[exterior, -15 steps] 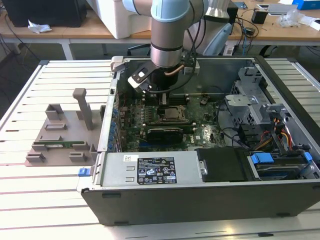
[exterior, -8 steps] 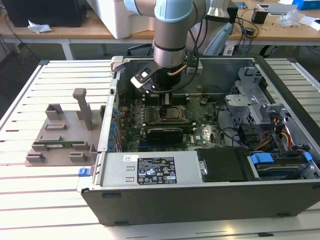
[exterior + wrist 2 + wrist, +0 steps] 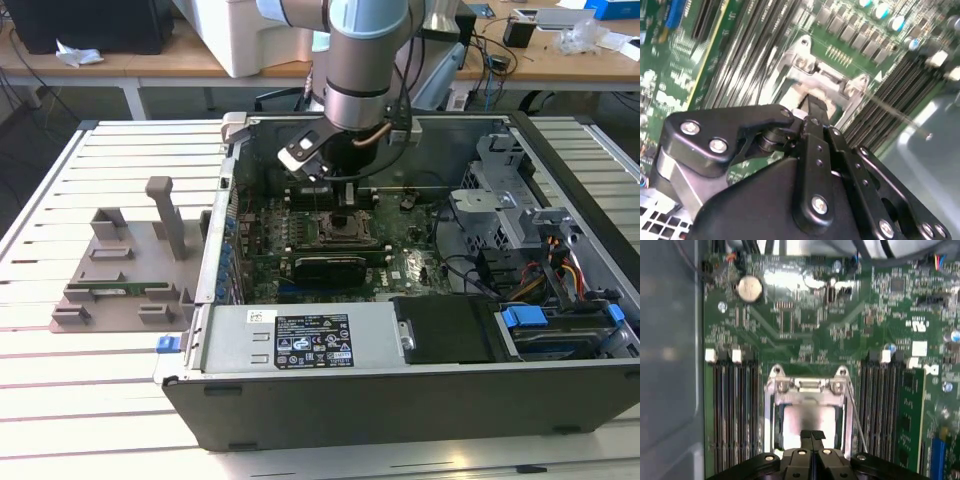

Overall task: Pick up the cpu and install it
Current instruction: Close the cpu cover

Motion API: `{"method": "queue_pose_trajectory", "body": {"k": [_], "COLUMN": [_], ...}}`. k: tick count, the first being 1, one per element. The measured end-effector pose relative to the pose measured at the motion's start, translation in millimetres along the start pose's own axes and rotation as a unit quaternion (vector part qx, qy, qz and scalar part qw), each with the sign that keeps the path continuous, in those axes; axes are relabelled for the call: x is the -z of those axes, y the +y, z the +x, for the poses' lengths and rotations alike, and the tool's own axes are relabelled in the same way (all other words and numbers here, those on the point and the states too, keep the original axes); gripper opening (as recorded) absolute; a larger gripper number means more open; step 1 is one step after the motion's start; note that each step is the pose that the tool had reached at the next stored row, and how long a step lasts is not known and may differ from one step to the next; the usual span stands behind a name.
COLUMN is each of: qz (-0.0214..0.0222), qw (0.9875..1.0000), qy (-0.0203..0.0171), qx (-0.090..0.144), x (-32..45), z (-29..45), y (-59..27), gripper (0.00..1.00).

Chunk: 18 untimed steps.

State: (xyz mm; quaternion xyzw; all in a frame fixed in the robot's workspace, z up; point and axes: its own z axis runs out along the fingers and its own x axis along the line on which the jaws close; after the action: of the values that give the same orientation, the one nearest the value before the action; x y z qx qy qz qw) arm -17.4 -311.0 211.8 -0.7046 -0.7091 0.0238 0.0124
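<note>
The cpu (image 3: 810, 415) is a silvery-white square lying flat inside the metal-framed socket (image 3: 776, 405) on the green motherboard (image 3: 790, 325). My gripper (image 3: 812, 434) hangs straight over it with its two black fingers (image 3: 806, 439) pressed together and nothing between them. I cannot tell whether the tips touch the cpu's top. In the second wrist view the gripper (image 3: 810, 107) reaches down to the socket frame (image 3: 802, 62). In the exterior view the arm stands inside the open computer case (image 3: 400, 400) with the gripper (image 3: 343, 218) low over the socket (image 3: 318, 232).
Black memory slots (image 3: 735, 405) flank the socket, and a green memory stick (image 3: 910, 415) stands beside them. A coin battery (image 3: 749, 288) sits on the board. The case holds a power supply (image 3: 310, 340) and drive cage (image 3: 500, 200). A grey fixture tray (image 3: 120, 270) lies at the exterior view's left.
</note>
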Motion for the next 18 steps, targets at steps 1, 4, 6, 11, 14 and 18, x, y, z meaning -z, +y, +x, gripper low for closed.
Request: {"method": "queue_pose_trajectory", "body": {"k": [1, 4, 6, 11, 14, 18], "qz": [0.0004, 0.0005, 0.0005, 0.0005, 0.0005, 0.0005], "qw": [1.0000, 1.0000, 1.0000, 1.0000, 1.0000, 1.0000], "qy": [0.0000, 0.0001, 0.0001, 0.0001, 0.0002, 0.0001], "qx": [0.000, 0.000, 0.000, 0.000, 0.000, 0.000], "x": [0.8, 12.2, 24.4, 60.6, 70.4, 70.7], "z": [0.0, -0.2, -0.4, -0.9, -1.1, -1.1], "y": [2.2, 4.9, 4.5, 2.8, 2.3, 2.3], "gripper": [0.11, 0.11, 0.11, 0.11, 0.11, 0.11]}}
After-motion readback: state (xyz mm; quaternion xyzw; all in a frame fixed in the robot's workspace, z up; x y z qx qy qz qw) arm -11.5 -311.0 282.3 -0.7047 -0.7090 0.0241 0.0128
